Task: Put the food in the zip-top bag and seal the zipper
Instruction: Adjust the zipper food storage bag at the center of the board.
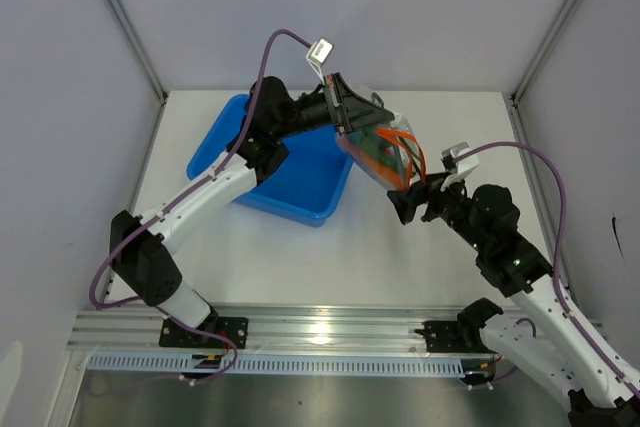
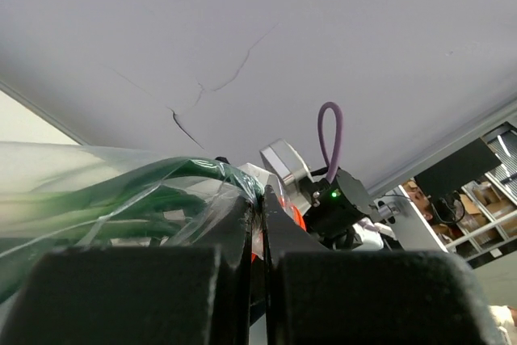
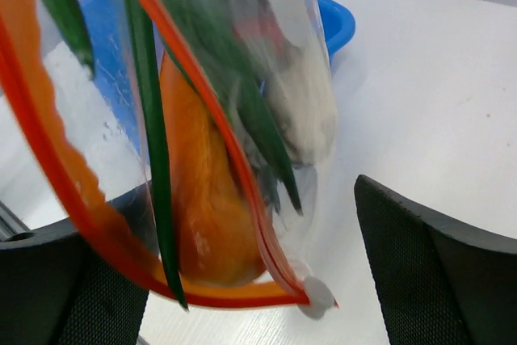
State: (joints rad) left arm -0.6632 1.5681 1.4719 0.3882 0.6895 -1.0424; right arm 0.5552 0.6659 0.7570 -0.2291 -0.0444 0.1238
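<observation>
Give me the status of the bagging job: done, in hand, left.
Done: the food sits inside the zip-top bag; green pods and an orange slice show through the plastic. In hand: the left hand is shut on the bag, holding it above the table; the open right hand brackets the zipper end. Left: the zipper's two strips gape apart, so sealing is not done.

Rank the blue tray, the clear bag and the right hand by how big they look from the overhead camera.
Largest: blue tray.
Next: clear bag, though held up nearer the camera, which flatters it.
Smallest: right hand.
</observation>
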